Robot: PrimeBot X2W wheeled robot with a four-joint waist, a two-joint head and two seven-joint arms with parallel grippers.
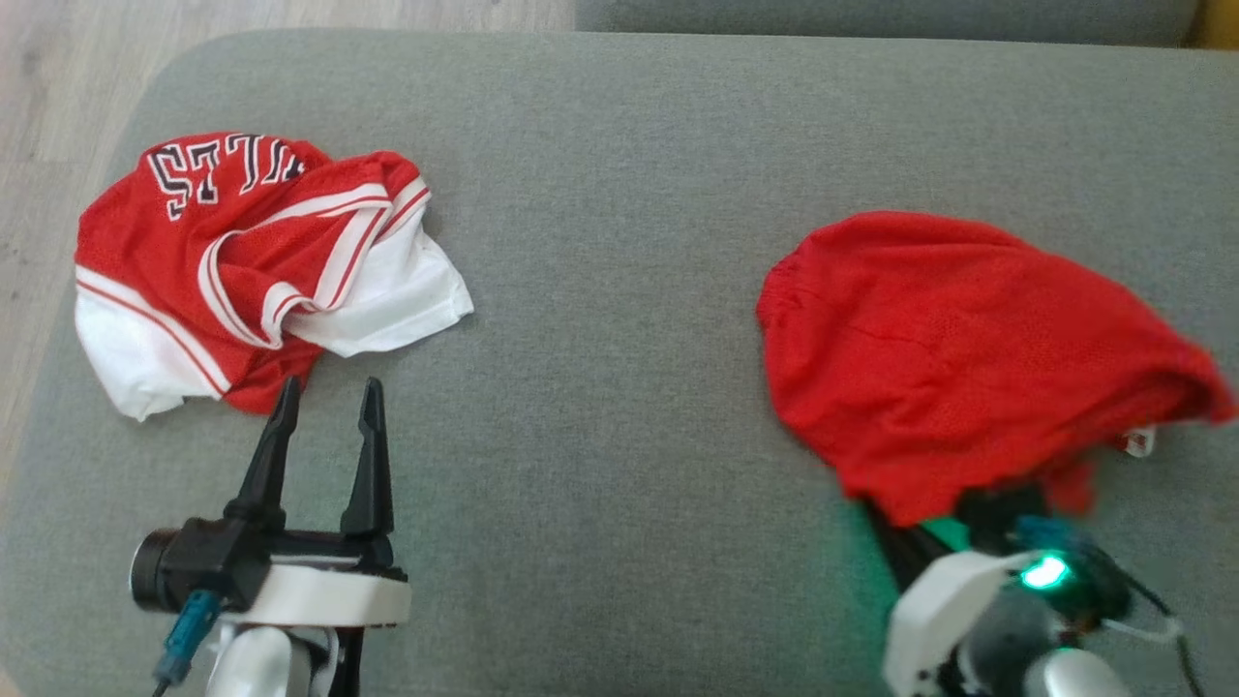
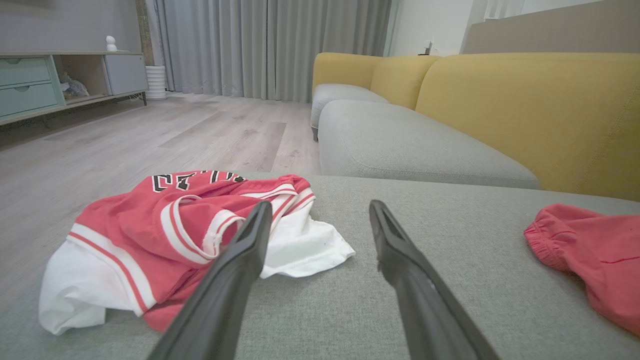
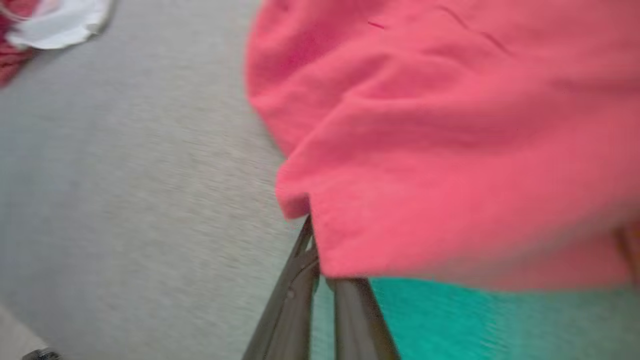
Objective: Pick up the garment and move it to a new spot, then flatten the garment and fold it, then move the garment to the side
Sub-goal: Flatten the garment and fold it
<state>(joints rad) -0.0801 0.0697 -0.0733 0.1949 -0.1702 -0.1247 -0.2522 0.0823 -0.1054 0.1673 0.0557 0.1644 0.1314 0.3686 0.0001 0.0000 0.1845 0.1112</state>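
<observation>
A plain red mesh garment (image 1: 968,348) lies bunched on the right of the grey cushion (image 1: 619,174); its near edge is lifted. In the right wrist view my right gripper (image 3: 316,250) is shut on that garment (image 3: 450,125), the fingertips hidden under the hem. Its wrist with a green light (image 1: 1041,573) shows just below the cloth. My left gripper (image 1: 329,387) stands open with nothing between its fingers, its tips just short of a crumpled red and white jersey (image 1: 242,261). The left wrist view has the left gripper (image 2: 320,207), the jersey (image 2: 165,235) and the red garment (image 2: 590,255).
The cushion's rounded left edge drops to a wooden floor (image 1: 58,97). A second grey cushion (image 2: 400,145) and yellow backrests (image 2: 525,110) lie beyond. Bare grey fabric stretches between the two garments. A low cabinet (image 2: 30,85) stands across the room.
</observation>
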